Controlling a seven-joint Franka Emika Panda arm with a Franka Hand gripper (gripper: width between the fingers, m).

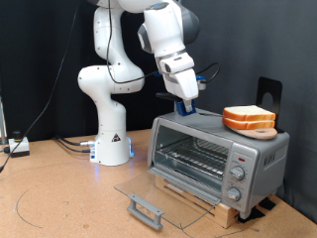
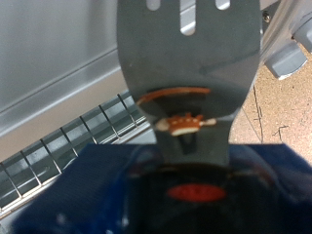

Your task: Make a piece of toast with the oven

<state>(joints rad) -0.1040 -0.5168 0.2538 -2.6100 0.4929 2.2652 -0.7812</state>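
Gripper: the gripper (image 1: 188, 102) holds a grey slotted metal spatula (image 2: 190, 73), black handle in a blue block clamped between its fingers.
Toast: pale, orange-crusted bread slice (image 1: 249, 116) (stacked pair) atop the oven.
Oven: boxy silver toaster oven (image 1: 216, 155), glass door (image 1: 161, 196) lowered, near table's right edge.

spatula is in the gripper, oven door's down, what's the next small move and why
Probably slide the spatula along the oven top toward the toast. The gripper holds it above the top's other end, and the slices sit stacked, not yet on the rack.

I see the silver oven (image 1: 218, 159) with its glass door folded open, toast slices (image 1: 249, 119) stacked on top.
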